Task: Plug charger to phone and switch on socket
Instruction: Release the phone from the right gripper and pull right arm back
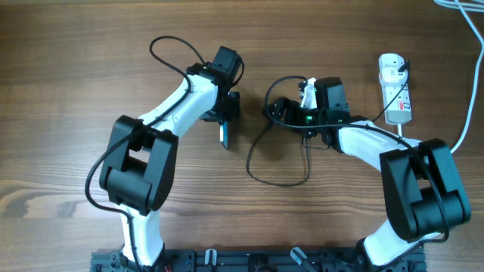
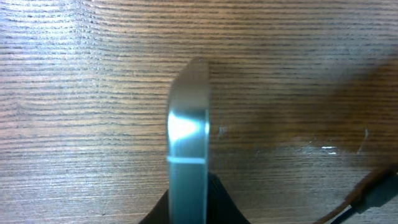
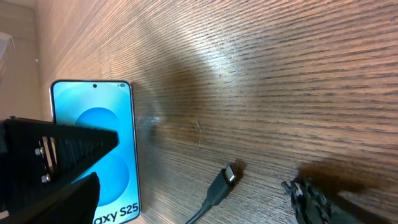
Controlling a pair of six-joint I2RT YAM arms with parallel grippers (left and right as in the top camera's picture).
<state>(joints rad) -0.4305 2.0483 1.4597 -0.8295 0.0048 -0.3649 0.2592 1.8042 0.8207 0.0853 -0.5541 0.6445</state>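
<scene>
One phone [image 1: 224, 136], one charger [image 1: 253, 162], one socket [image 1: 397, 102] and two arms are on the wooden table [image 1: 76, 60].

The socket lies at the far right, its long axis running away from the robot. It carries one white adapter [image 1: 390, 66] plugged in at its far end. One white lead [image 1: 470, 83] curves off along the right edge.

The left gripper [image 1: 224, 122] is clamped on the phone near the middle of the table. From above, the phone shows only as a thin sliver, so it is turned on edge. In the left wrist view its narrow metal side [image 2: 188, 143] runs straight away from the camera to a rounded end. Whether that end touches the wood I cannot tell. The turquoise screen [image 3: 102, 124] faces the right arm, with the lettered white band at the end nearest that camera.

The right gripper [image 1: 274, 109] is just to the phone's right, with its jaws spread wide. The charger's small plug [image 3: 225, 179] lies on the wood between the two fingers [image 3: 56, 155], touching neither. Its metal tip points up and away, near the phone but apart from it. The black cable loops loosely below the gripper
</scene>
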